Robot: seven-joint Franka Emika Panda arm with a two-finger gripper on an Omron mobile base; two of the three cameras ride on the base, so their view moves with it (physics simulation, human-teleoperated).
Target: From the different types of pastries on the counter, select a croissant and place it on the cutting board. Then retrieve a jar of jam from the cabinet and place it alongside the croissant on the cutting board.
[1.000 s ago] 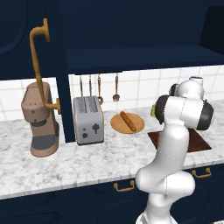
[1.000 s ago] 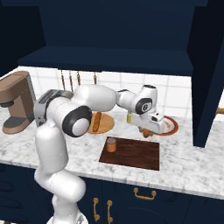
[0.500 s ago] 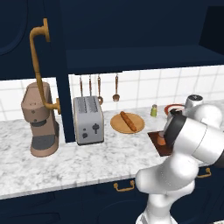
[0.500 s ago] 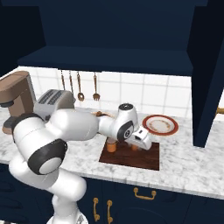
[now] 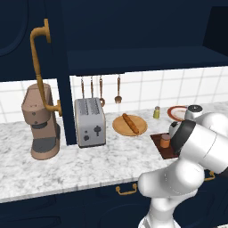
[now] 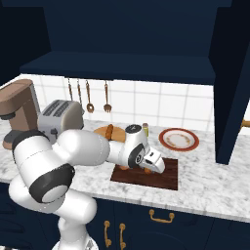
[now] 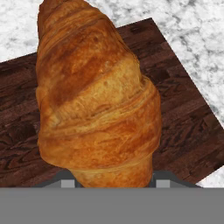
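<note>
Swung down and leftward from beside the red-rimmed plate [image 6: 178, 139] to low over the cutting board [image 6: 168, 175], bringing the croissant [image 7: 94, 94] along. Clamped tight now, the gripper [image 6: 151, 163], pinching the pastry's narrow lower end between the two tips; the jaws themselves mostly hidden behind the pastry in the hand view. Hanging straight ahead of the claw, long axis running away from the fingers, with dark wood of the board directly beneath and marble counter [image 7: 192, 39] beyond the board's corner. Whether resting on the wood or just above it: cannot tell. Probably only a short drop and a release left for this step. On the board already, toward its end nearer the toaster [image 5: 90, 122], a small orange-brown jar [image 5: 165, 141], so room beside it looks like the target. Beyond the board, the round light wooden plate [image 5: 140, 129] carrying the long brown loaf [image 5: 129, 123]; the red-rimmed plate bare. Open cabinet shelf [image 6: 117, 66] above the board, nothing visible on it.
</note>
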